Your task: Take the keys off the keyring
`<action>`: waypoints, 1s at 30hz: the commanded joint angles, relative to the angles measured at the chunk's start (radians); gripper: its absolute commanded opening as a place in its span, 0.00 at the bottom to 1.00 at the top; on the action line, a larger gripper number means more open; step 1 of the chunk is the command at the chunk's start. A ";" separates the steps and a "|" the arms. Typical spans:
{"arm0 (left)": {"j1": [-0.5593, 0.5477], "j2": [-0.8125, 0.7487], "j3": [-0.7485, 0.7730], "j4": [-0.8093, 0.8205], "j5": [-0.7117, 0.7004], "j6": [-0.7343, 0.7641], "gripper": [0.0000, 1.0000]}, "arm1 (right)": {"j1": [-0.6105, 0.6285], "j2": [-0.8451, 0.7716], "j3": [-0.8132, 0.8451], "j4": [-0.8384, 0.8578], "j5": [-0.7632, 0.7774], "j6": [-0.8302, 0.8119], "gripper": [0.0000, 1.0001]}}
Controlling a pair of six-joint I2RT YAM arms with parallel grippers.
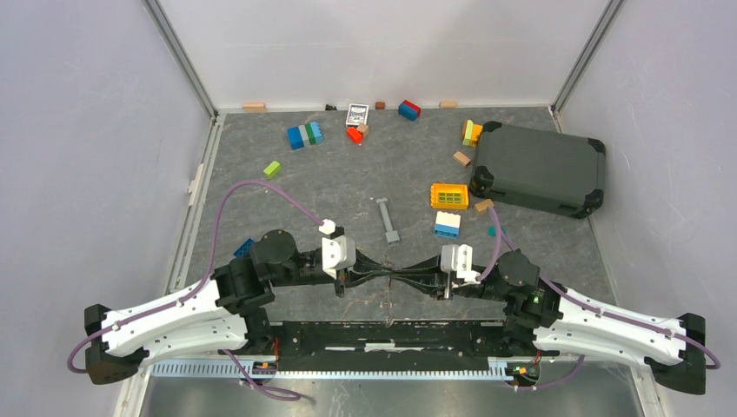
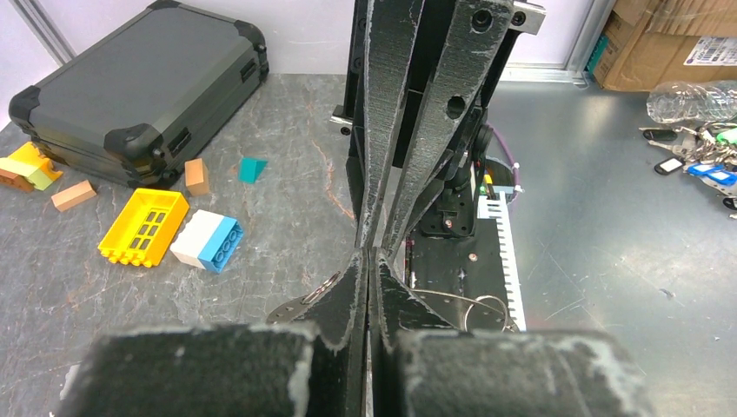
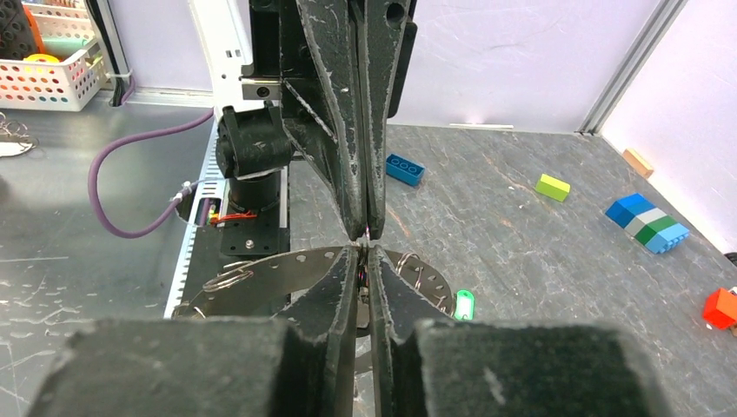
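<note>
Left gripper (image 2: 369,261) was clamped shut; right gripper (image 3: 363,257) was nearly together, grip unclear. Keyring (image 2: 485,299) wire likely light, springy, slippery. Best pinched beside the green-headed key (image 3: 463,305).

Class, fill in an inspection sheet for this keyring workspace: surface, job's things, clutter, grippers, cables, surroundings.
Surface: grey marbled tabletop.
Job's things: thin silver wire keyring and green-headed key are held up in the air at the meeting fingertips.
Clutter: long grey metal bar, yellow grid block, dark grey hard case, scattered coloured toy bricks.
Grippers: left gripper shut; right gripper nearly closed, grip unclear; tips meet.
Cables: purple cables arch over both arms.
Surroundings: white enclosure walls; white mesh basket off the table.
</note>
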 commanded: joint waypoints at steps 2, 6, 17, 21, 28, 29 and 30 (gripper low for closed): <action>-0.001 -0.008 0.002 0.074 0.011 -0.019 0.02 | 0.002 0.003 -0.011 0.082 0.002 0.030 0.04; -0.001 -0.011 0.002 0.074 0.004 -0.021 0.02 | 0.002 0.000 -0.004 0.072 0.005 0.027 0.00; 0.000 -0.026 0.077 -0.123 -0.031 0.010 0.42 | 0.002 0.016 0.210 -0.290 0.003 -0.096 0.00; 0.000 -0.013 0.132 -0.221 -0.032 0.043 0.44 | 0.002 0.070 0.324 -0.457 0.013 -0.133 0.00; 0.000 0.021 0.196 -0.316 -0.067 0.085 0.45 | 0.002 0.185 0.465 -0.675 0.011 -0.172 0.00; 0.000 0.024 0.200 -0.320 -0.069 0.088 0.45 | 0.002 0.197 0.476 -0.693 0.012 -0.176 0.00; 0.001 0.027 0.202 -0.322 -0.069 0.092 0.45 | 0.002 0.205 0.488 -0.709 0.013 -0.179 0.00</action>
